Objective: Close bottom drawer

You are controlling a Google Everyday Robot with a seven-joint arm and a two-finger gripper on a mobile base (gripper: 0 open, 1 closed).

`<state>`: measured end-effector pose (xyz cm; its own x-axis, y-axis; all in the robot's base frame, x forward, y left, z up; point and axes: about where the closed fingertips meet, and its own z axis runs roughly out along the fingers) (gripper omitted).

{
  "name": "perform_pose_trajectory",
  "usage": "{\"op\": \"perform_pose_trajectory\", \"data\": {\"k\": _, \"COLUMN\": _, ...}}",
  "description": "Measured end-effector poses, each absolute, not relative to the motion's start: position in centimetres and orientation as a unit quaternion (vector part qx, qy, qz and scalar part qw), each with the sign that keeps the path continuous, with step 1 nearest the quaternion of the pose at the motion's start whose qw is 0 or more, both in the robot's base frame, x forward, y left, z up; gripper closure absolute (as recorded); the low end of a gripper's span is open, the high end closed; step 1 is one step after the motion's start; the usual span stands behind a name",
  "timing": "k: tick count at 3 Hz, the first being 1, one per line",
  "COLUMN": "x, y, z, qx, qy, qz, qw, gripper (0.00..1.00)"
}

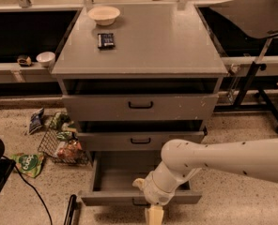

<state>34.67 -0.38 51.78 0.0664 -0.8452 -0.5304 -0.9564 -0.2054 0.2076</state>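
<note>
**Q:** Entry one, the gripper. Where is it, and in what state?

**A:** Gripper point(152, 209): low at the near edge of the scene, just in front of the bottom drawer's front panel, about mid-width. It is open and has hold of nothing. You cannot tell whether it touches the panel. The arm point(223, 161) runs in from the right and bends down to it.

**Q:** Entry two, the task's thing?

**A:** Bottom drawer point(125, 177): lowest of three in the grey cabinet point(209, 102), pulled well out toward the near side, its shallow tray bare. Its small black handle point(137, 203) is mostly visible, left of the gripper.

**Q:** Surroundings?

**A:** The middle drawer point(140, 140) and top drawer point(140, 106) sit slightly proud of the cabinet above it. On the tabletop point(176, 46) are a bowl point(104, 15), far left, and a black packet point(105, 40) nearer to you. A wire basket point(64, 146) of packets stands on the floor to the left of the cabinet.

**Q:** Step in hand, and the next move?

**A:** By my judgement, the approach is still under way and the push not yet begun, since the drawer stands fully open. You want firm contact at the panel's middle, then a straight, level push toward the far side until the panel meets the cabinet. An off-centre push could skew the tray on its runners.
</note>
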Motion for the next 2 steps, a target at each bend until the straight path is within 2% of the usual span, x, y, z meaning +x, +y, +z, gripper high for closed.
{"op": "perform_pose_trajectory", "data": {"k": 2, "x": 34.6, "y": 0.4, "z": 39.1, "qx": -0.691, "qy": 0.627, "qz": 0.35, "qw": 0.08, "gripper": 0.0}}
